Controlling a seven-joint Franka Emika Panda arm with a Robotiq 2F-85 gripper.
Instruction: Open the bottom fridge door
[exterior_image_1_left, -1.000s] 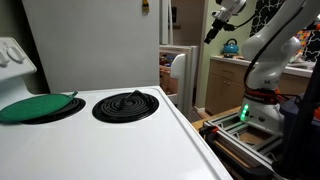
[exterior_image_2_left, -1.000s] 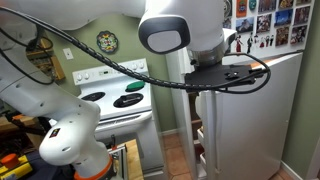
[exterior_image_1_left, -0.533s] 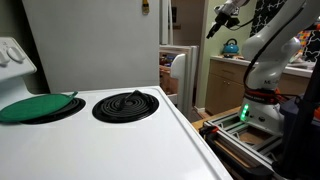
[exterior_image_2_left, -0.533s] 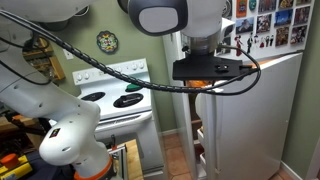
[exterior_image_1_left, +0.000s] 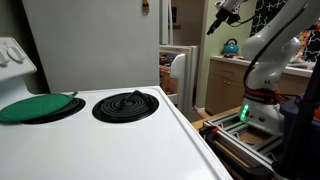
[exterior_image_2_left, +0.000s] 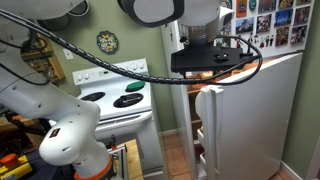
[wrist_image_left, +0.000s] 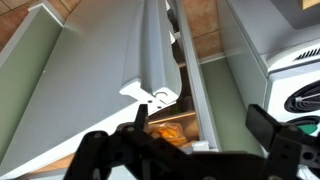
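Observation:
The bottom fridge door (exterior_image_2_left: 255, 120) stands ajar. Its flat white front faces out in an exterior view, and its moulded inner edge shows past the fridge side in another exterior view (exterior_image_1_left: 179, 72). In the wrist view the door (wrist_image_left: 75, 80) is swung away from the cabinet, and lit orange food (wrist_image_left: 165, 130) shows in the gap. My gripper (wrist_image_left: 200, 125) is open and empty, hanging above that gap and touching nothing. It also shows high up beside the fridge (exterior_image_1_left: 212, 25).
A white stove (exterior_image_1_left: 110, 130) with a coil burner (exterior_image_1_left: 125, 104) and a green lid (exterior_image_1_left: 38, 106) stands next to the fridge. The upper door (exterior_image_2_left: 270, 25) carries photos. The robot base and frame (exterior_image_1_left: 250, 115) stand on a raised wooden top near a counter with a kettle (exterior_image_1_left: 230, 47).
My gripper and wrist have risen and shifted a little away from the door's top edge. The door stays ajar at about the same angle.

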